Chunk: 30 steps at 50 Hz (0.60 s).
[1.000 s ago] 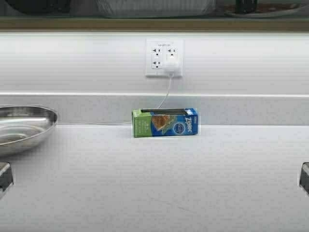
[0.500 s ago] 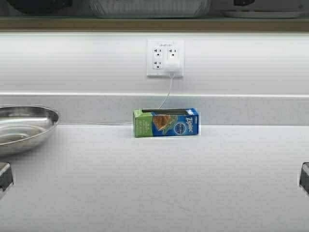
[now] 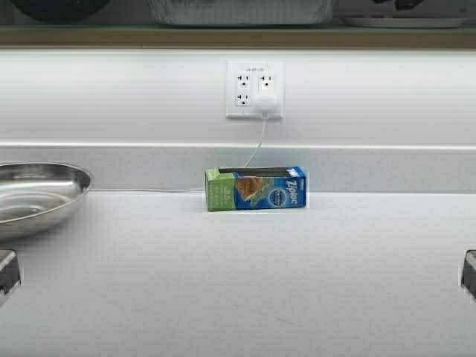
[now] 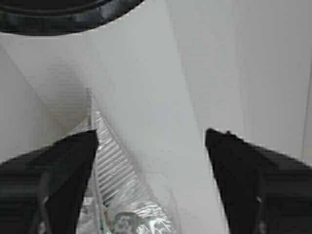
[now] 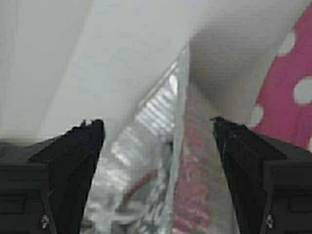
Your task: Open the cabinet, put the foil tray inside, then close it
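Note:
The foil tray (image 3: 238,11) sits on the floor of the cabinet (image 3: 238,37), at the top edge of the high view; the doors are out of view. Both grippers are up inside the cabinet and out of the high view. My left gripper (image 4: 151,134) is open, with the tray's ribbed wall (image 4: 112,165) beside one finger and the pale cabinet interior (image 4: 146,73) ahead. My right gripper (image 5: 157,122) is open, with the tray's rim and ribbed wall (image 5: 158,105) lying between its fingers, which do not touch it.
A round steel bowl (image 3: 33,195) is on the white counter at the left. A Ziploc box (image 3: 255,188) stands against the backsplash under a wall outlet (image 3: 253,89). A dark round thing (image 4: 58,14) and a pink dotted thing (image 5: 287,97) flank the tray.
The tray at the top edge has shifted slightly, and the dark shapes at the top right have mostly left the view. The counter scene has shifted a hair to the right.

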### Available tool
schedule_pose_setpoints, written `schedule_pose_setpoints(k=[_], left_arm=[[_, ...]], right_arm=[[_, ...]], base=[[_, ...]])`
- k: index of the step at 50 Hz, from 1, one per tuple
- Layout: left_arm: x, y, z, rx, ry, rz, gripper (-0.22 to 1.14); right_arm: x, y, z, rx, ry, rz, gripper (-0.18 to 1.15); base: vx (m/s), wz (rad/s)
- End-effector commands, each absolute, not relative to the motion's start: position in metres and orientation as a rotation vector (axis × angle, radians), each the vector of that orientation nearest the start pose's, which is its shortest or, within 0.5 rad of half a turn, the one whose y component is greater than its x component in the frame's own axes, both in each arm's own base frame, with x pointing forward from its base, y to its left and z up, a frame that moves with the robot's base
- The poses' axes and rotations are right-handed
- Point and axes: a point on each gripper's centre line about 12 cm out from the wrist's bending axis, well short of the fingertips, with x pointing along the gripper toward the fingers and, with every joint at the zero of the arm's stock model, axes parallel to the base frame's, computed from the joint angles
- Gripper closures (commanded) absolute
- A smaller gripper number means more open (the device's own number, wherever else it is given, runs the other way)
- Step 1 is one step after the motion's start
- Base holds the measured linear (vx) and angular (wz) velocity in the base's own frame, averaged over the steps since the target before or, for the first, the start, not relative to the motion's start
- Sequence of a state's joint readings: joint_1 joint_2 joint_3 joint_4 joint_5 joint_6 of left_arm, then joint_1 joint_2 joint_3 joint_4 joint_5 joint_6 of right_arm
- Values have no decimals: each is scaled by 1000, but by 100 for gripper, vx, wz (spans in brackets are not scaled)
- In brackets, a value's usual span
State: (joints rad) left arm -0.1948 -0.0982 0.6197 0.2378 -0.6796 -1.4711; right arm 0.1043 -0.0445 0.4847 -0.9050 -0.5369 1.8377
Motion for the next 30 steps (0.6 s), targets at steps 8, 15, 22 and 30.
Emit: schedule_pose_setpoints(k=[8,15,22,30], left_arm=[[378,-97,337,-1143,7,-476,-5],[369,-96,345,-1100,-18,-493,-5],[366,-97,342,-1090,-7,-495,-5],[361,-103,334,-1001,23,-535,-3]], right_arm=[[399,87,339,918,229,467,0],[390,85,341,857,208,461,0],[386,84,334,841,221,448,0],[382,91,326,804,241,469,1]], base=[[0,0],[0,0],[-2,0],[-6,-1]])
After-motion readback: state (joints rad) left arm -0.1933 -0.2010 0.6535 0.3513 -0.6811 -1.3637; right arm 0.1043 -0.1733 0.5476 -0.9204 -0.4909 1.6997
